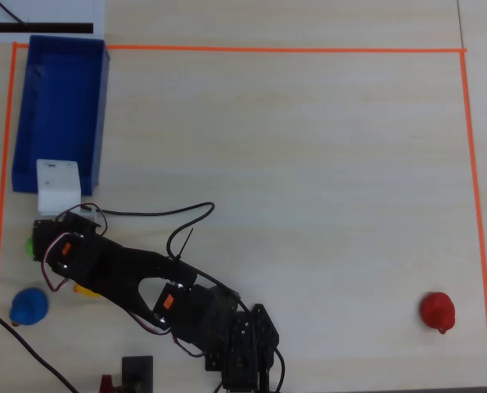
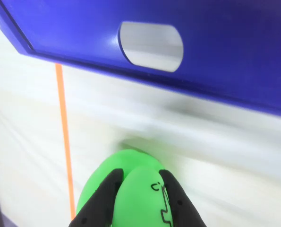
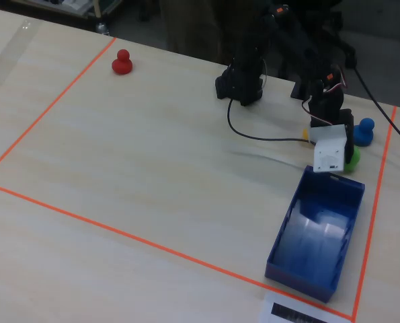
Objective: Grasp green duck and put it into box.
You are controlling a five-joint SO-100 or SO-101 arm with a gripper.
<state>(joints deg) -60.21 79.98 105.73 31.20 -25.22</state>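
Two black fingers (image 2: 171,198) of the gripper (image 2: 140,201) pinch the green duck (image 2: 131,189), just outside the box (image 1: 59,106) by its short wall with the oval hole. Transport step; next, lift over that wall, then release inside.

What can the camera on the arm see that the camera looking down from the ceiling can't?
Only the wrist view shows the tool up close: its two black fingers squeeze the green duck, and an oval hole shows in the box wall. Only the overhead view shows the red duck, the blue duck, a bit of the yellow duck and the whole arm; there the green duck is just a sliver. Both show the blue box, the orange tape line and the pale table.
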